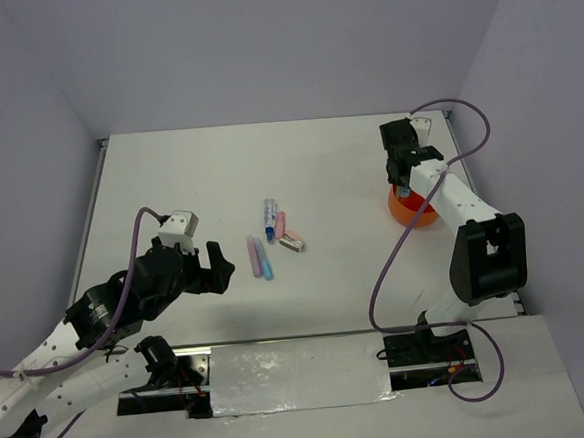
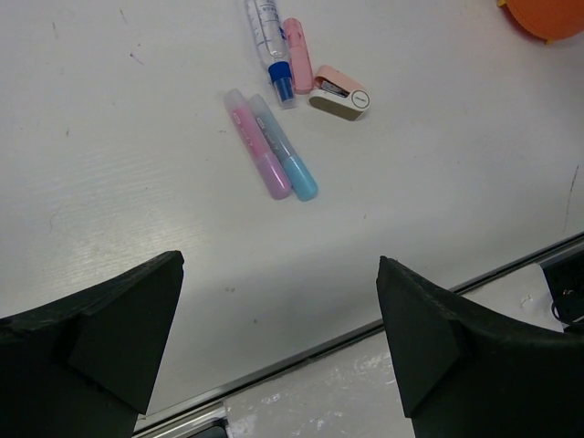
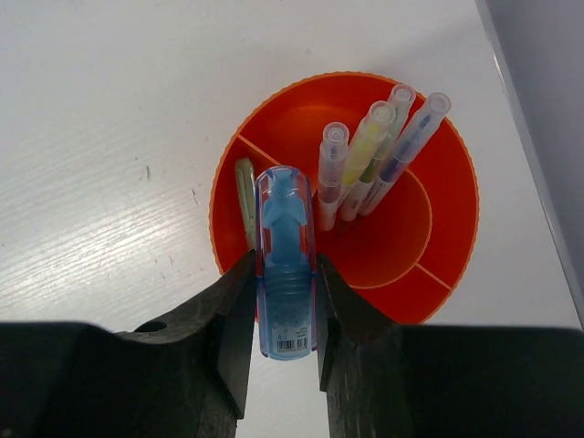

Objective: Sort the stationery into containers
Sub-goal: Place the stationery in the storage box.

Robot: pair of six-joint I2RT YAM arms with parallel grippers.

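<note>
1. Right fingers (image 3: 228,319) clamped on a clear blue dispenser-looking thing (image 3: 286,219), held right over the orange cup (image 3: 452,182). I'd guess it's lined up to drop beside the pens (image 3: 370,155) already inside.
2. Left fingers (image 2: 119,319) spread wide above the tabletop (image 2: 119,137), facing the 5 leftovers (image 2: 285,151), holding still.

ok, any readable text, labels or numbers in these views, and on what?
No text is legible.
Blue translucent dispenser in the right gripper: barcode sticker, digits too small.
Clear pen with blue cap: print blurred.
Blue marker: barrel print blurred.
</note>
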